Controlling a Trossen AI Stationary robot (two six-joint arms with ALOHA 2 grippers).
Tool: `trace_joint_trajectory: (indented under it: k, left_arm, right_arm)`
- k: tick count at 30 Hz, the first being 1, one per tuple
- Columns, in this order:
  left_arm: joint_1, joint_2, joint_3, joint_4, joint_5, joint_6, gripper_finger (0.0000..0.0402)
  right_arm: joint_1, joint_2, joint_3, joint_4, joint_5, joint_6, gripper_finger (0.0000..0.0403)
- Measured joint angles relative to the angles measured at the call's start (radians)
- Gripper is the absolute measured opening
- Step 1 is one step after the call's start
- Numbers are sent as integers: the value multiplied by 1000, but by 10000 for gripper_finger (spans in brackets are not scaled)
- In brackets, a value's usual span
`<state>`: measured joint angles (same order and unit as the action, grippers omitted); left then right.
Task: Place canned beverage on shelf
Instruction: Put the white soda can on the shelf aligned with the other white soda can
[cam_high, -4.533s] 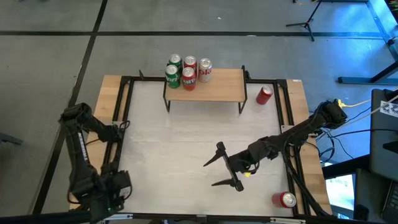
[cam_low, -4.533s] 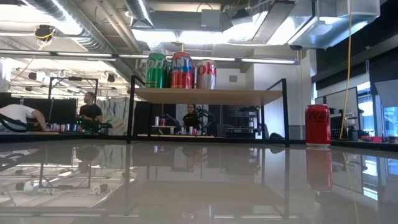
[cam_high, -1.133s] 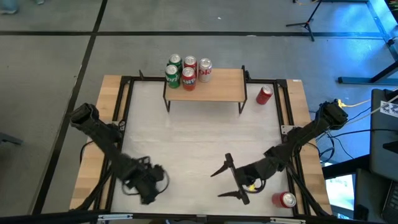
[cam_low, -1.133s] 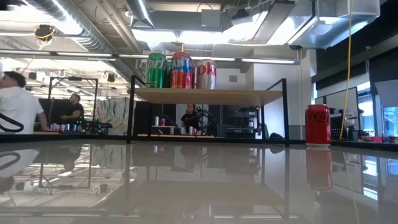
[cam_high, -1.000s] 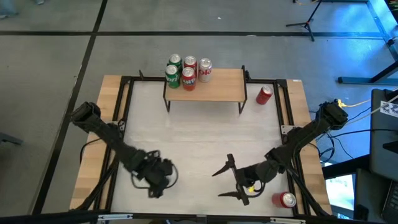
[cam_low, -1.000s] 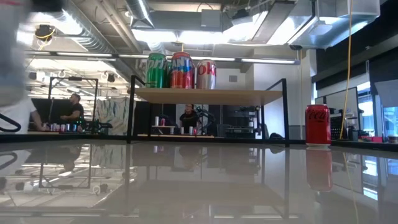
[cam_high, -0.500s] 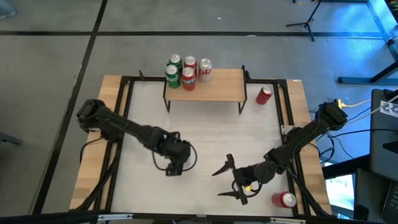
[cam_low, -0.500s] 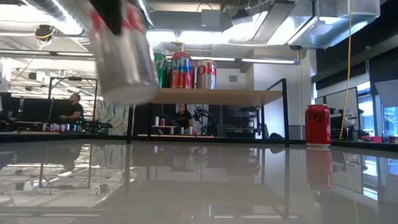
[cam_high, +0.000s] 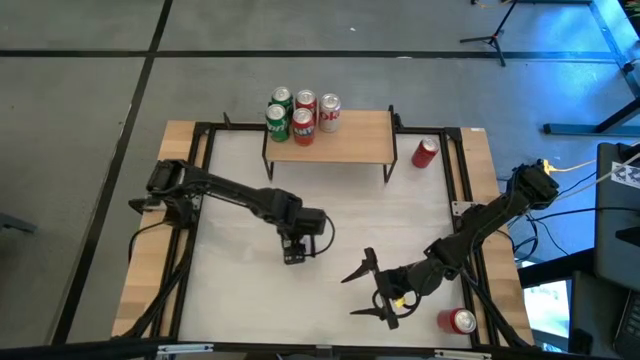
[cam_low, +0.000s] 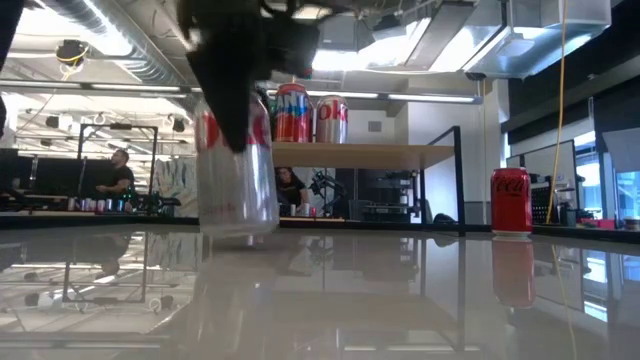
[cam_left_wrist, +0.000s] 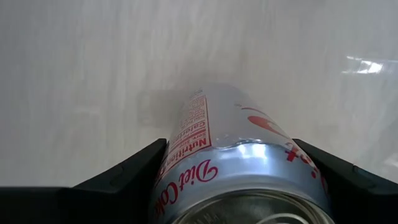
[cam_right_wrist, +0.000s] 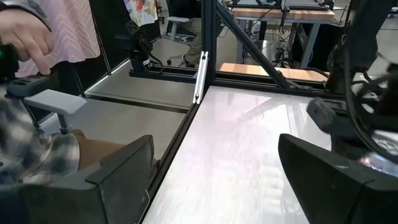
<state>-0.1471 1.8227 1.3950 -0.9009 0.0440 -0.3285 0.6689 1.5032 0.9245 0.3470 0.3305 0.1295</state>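
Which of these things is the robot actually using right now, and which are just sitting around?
In use:
- Diet Coke can, clamped in the left gripper above the table
- shelf, where it goes

Sitting around:
- five cans already on the shelf
- red can beside the shelf
- red can near the right gripper, which is open and empty

Overhead downward, low level, both showing shelf (cam_high: 330, 140)

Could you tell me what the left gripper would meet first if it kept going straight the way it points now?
Likely the table: the left gripper points down at it, holding the Diet Coke can, whose base would touch first.
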Motion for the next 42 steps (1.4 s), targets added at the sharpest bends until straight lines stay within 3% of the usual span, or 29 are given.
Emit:
trace_joint_trajectory:
  k: [13, 19, 24, 32, 42]
  left_arm:
    - [36, 189, 318, -109, -31, 110, 287]
    - [63, 250, 329, -113, -24, 130, 287]
    - [64, 251, 329, -87, -26, 150, 293]
    - [54, 238, 328, -76, -27, 155, 336]
    - [49, 237, 328, -74, -28, 155, 342]
  right_arm:
    - [0, 0, 0, -9, -1, 1, 342]
    - [0, 0, 0, -16, -1, 21, 342]
    - [0, 0, 0, -18, -1, 21, 342]
    - [0, 0, 0, -18, -2, 21, 342]
    - [0, 0, 0, -21, -2, 21, 342]
